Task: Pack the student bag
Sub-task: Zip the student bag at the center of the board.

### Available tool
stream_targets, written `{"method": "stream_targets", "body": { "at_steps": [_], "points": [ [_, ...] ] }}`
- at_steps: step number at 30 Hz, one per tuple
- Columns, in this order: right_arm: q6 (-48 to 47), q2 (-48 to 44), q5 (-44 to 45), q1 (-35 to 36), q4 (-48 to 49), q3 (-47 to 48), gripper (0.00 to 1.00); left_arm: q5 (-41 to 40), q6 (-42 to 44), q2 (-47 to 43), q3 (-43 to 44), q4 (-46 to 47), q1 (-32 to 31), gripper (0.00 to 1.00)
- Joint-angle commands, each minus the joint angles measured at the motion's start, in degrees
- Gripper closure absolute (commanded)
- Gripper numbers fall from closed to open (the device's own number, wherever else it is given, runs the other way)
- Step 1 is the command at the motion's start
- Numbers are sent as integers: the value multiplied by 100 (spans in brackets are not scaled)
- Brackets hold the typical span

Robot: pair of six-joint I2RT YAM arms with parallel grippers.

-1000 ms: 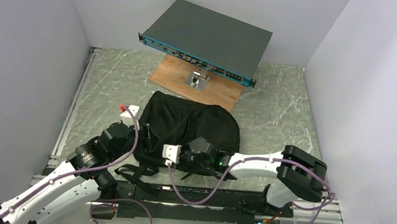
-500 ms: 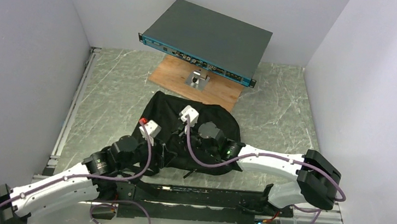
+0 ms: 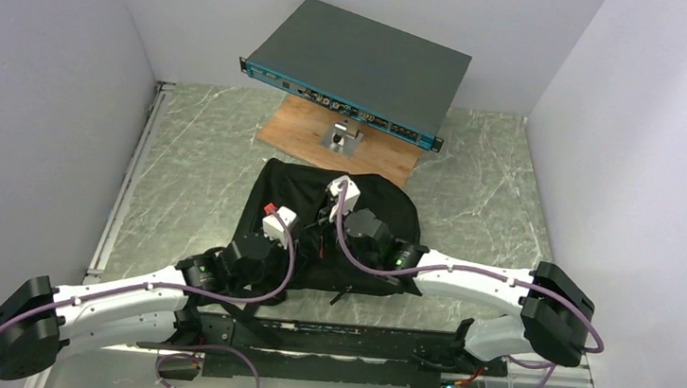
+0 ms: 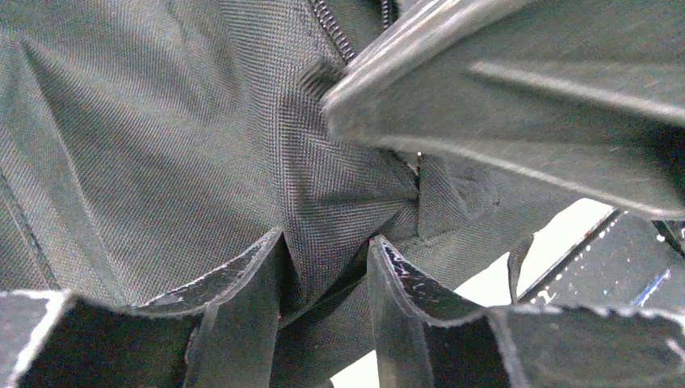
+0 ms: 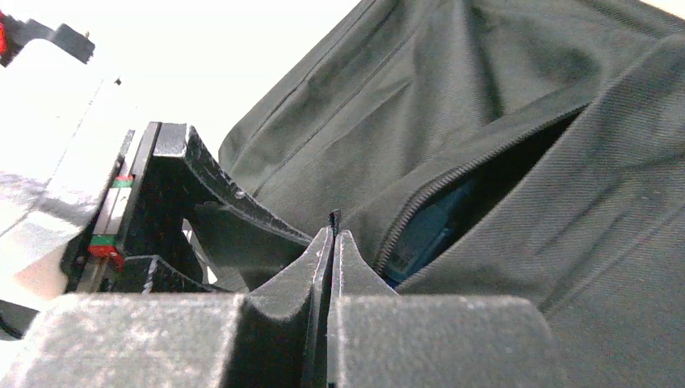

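Observation:
The student bag (image 3: pixel 378 209), a black fabric backpack, lies mid-table. My left gripper (image 3: pixel 302 239) is over its left part, shut on a fold of the bag's fabric (image 4: pixel 339 186), which stands pinched between the fingers (image 4: pixel 242 275). My right gripper (image 3: pixel 323 219) is just beside it over the bag's middle, jaws pressed together on a thin black zipper pull (image 5: pixel 334 218). Next to it the zipper (image 5: pixel 452 182) gapes open, and something blue (image 5: pixel 428 230) shows inside. The left gripper's finger also shows in the right wrist view (image 5: pixel 218 214).
A flat dark grey rack-mount device (image 3: pixel 357 62) with a teal front sits raised on a stand over a wooden board (image 3: pixel 376 159) behind the bag. Walls close in on three sides. A metal rail (image 3: pixel 127 183) runs along the left table edge.
Both arms have moved forward onto the bag. The left gripper went right and up from the bag's left edge. The right gripper went from the bag's near edge to its middle.

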Motion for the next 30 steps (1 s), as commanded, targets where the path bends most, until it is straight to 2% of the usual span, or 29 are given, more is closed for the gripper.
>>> {"method": "stream_targets", "body": {
  "at_steps": [1,4,7,13,17,19,24,26,30],
  "points": [
    [83,-375,731,-243,249,566,100,-406,-638,182,-79,17,-54,57],
    [-37,-277,769,-588,208,810,100,-240,-668,282,-261,28,-58,56],
    [-193,-72,663,-778,83,1068,100,219,-416,9,-245,109,-68,50],
    [-33,-9,236,-772,143,1155,100,849,169,-1371,-179,526,-80,32],
    [98,-94,207,-668,138,1069,100,558,282,-1367,229,557,-80,19],
    [166,-134,238,-596,125,1044,100,465,411,-973,464,600,-80,20],
    [480,-230,362,-576,-43,1103,100,92,365,43,778,687,-80,35],
    [557,-227,451,-543,-155,1181,100,217,315,190,731,986,-80,36],
    [613,-203,637,-513,-371,1258,100,355,118,60,655,1274,-85,30]
  ]
}}
